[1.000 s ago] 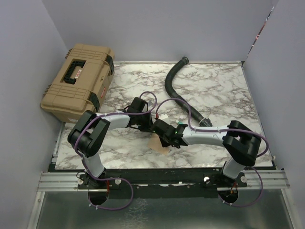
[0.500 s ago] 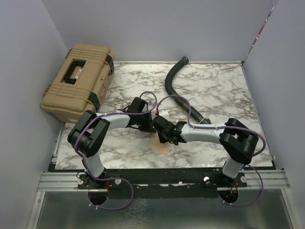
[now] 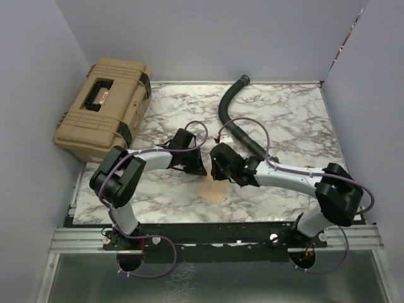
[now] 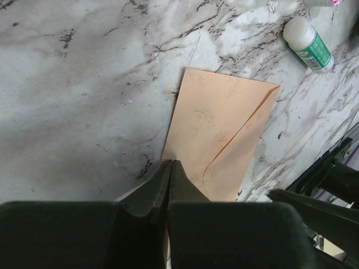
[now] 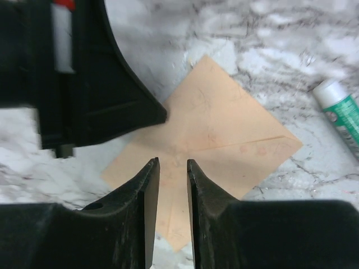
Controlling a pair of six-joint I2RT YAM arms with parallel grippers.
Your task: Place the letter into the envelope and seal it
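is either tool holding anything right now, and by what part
The right tool holds nothing, open over the envelope. The left tool is shut at its edge; a grip cannot be told.

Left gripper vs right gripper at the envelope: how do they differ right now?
Jaws: the left gripper has its jaws pressed shut; the right gripper has its jaws slightly apart, with nothing between them.
Position: the left gripper's tip sits at an edge of the envelope; the right gripper is over the envelope's middle.
Shared: both point down at the flat-lying envelope, and neither appears to hold it.
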